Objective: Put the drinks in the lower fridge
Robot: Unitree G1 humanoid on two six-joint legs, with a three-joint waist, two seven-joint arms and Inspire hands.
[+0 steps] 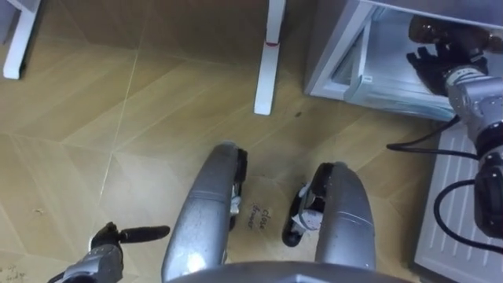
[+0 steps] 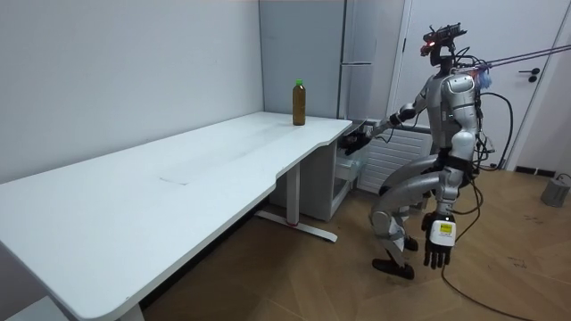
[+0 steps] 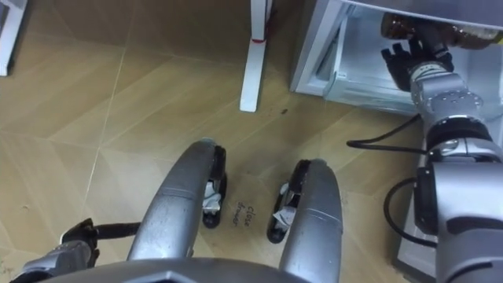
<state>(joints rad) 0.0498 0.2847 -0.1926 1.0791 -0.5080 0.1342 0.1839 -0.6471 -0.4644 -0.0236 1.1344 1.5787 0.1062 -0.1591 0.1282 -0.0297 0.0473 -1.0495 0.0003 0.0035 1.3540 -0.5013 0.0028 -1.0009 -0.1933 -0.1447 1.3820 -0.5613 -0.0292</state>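
Bottle of brown drink lying at the mouth of the open lower fridge compartment, long axis running across the eye views, roughly level. Your right hand sits just beneath and against it, fingers reaching up at its near side. Whether they clasp the bottle or merely touch it cannot be told. The bottle thus lies just ahead of and above the right hand, crosswise to the forearm. The coming move is therefore judged to be a short push inward and a release, or a withdrawal if the bottle rests on a shelf. Your left hand hangs low at your left side, fingers straight, holding nothing, well apart from the fridge. You stand with knees bent before the compartment. A second bottle, green-capped, stands upright on the white worktop, near its far end.
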